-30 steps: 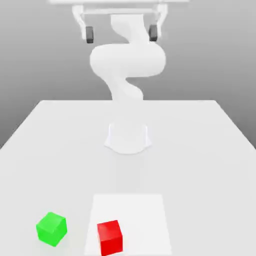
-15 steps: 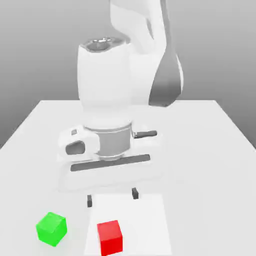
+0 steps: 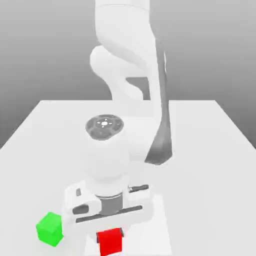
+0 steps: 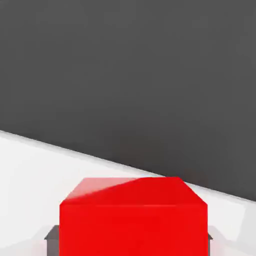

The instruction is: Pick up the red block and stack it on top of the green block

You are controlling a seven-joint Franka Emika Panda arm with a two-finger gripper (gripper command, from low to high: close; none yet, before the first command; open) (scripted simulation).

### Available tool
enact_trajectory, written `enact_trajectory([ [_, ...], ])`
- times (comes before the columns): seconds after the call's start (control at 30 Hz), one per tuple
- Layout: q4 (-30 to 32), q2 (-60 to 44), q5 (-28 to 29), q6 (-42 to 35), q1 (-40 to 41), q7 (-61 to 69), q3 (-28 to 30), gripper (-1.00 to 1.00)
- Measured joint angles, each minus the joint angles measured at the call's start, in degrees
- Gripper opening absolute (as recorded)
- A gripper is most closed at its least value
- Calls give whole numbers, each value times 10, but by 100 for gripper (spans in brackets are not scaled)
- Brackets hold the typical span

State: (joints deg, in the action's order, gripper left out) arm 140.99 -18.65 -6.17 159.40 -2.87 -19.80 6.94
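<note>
Since the earlier frame, the arm [image 3: 157,100] has come down and toward the near side, and the pincer [image 3: 110,235] has narrowed around the red block. The red block [image 3: 111,243] and green block [image 3: 49,230] show no clear shift.

Pincer state: closed on the red block, one fingertip [image 3: 122,232] against each of two opposite sides. The hand view agrees, with a dark pad [image 4: 52,241] against either side of the block.

Red block: near part of the scene, on the white square [image 3: 145,235], toward that square's left edge as the exterior view has it. No lift noted; the block sits level with its earlier position.

Green block: on the worktop [image 3: 210,190], to the exterior view's left of the red block and apart from it. Its right edge is partly covered by the white hand housing [image 3: 107,220]; contact between housing and block cannot be told. The blocks are not stacked.
</note>
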Motion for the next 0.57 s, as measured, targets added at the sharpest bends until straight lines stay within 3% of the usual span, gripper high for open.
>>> enact_trajectory([
  [0.1,9,57,18,-48,-5,-13,15,-100],
  [0.27,14,111,23,-99,66,-9,90,-100],
  [0.43,9,37,-32,-33,100,32,76,-100],
  [0.47,8,25,-40,-23,103,38,72,100],
  [0.57,8,25,-40,-23,103,38,72,100],
])
